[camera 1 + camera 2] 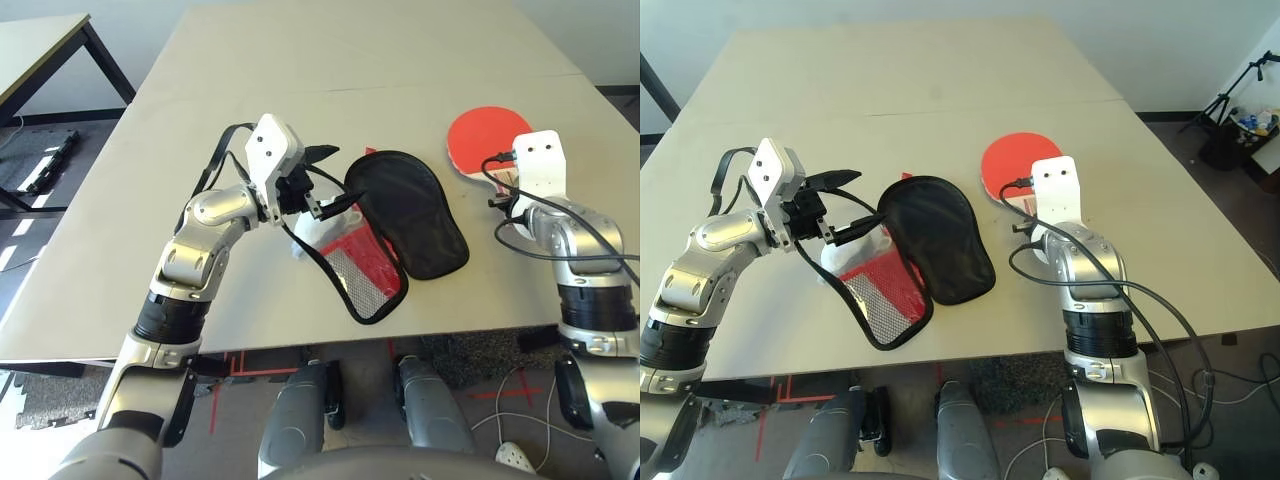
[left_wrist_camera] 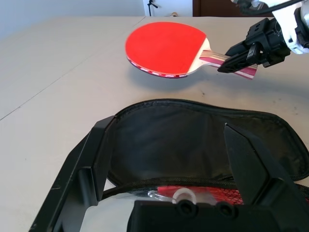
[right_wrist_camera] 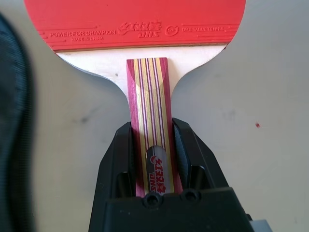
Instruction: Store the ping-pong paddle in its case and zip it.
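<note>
The left gripper (image 2: 169, 169) is standing spread wide over the case (image 1: 410, 215), which is lying unzipped on the table (image 1: 150, 200) with its black lining up. Farther off, the right gripper (image 3: 154, 145) is clamping the handle of the paddle (image 2: 166, 48), its red face reaching beyond the fingers (image 3: 118, 154), above the table.

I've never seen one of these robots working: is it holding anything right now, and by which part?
Yes. The right gripper clamps the ping-pong paddle by its striped handle. The left gripper stands open over the open case, gripping nothing.
</note>
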Robot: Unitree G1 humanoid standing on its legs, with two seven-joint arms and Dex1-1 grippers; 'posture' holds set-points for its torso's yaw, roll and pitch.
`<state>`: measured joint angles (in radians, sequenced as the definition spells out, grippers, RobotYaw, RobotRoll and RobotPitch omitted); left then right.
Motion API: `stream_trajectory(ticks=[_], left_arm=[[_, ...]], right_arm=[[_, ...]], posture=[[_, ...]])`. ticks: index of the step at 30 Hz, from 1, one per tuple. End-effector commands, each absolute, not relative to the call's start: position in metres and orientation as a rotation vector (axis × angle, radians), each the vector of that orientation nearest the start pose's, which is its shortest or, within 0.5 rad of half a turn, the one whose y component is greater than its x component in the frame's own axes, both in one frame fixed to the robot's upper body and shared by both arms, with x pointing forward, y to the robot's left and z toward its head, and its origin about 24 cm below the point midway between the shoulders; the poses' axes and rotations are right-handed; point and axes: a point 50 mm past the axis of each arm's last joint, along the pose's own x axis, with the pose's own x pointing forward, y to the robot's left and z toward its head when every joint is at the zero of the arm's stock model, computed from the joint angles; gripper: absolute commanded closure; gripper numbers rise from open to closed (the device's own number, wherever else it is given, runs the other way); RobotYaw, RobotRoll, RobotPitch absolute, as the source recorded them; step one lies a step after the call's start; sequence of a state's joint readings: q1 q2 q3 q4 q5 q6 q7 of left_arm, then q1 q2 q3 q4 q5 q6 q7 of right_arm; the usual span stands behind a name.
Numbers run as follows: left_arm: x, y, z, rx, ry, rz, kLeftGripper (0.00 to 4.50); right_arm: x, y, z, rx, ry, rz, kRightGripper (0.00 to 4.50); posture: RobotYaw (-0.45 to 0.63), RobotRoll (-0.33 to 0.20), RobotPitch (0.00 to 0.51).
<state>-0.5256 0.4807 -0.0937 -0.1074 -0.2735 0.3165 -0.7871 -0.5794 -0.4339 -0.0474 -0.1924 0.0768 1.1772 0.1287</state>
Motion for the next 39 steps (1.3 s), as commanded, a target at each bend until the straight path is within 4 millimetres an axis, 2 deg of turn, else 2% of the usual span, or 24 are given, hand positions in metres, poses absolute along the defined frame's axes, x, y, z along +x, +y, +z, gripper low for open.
stream_trajectory(ticks=[1, 4, 14, 25, 39], left_arm=[[0.302, 0.137, 0.177, 0.357, -0.144, -0.971, 0.0], [0.302, 0.137, 0.177, 0.341, -0.144, -0.97, 0.0], [0.3, 0.138, 0.178, 0.347, -0.134, -0.972, 0.0], [0.298, 0.137, 0.177, 0.343, -0.126, -0.979, 0.0], [0.299, 0.136, 0.176, 0.344, -0.131, -0.97, 0.0]], right_arm=[[0.309, -0.18, 0.17, -0.279, 0.364, 0.106, 3.36], [0.302, -0.16, 0.169, -0.26, 0.356, 0.177, 3.36], [0.284, -0.124, 0.154, -0.227, 0.478, 0.346, 3.36], [0.27, -0.124, 0.143, -0.26, 0.608, 0.314, 3.36], [0.268, -0.12, 0.132, -0.236, 0.666, 0.336, 3.36]], posture=[[-0.08, 0.0, 0.162], [-0.08, 0.0, 0.17], [-0.08, 0.0, 0.198], [-0.07, 0.0, 0.216], [-0.06, 0.0, 0.22]])
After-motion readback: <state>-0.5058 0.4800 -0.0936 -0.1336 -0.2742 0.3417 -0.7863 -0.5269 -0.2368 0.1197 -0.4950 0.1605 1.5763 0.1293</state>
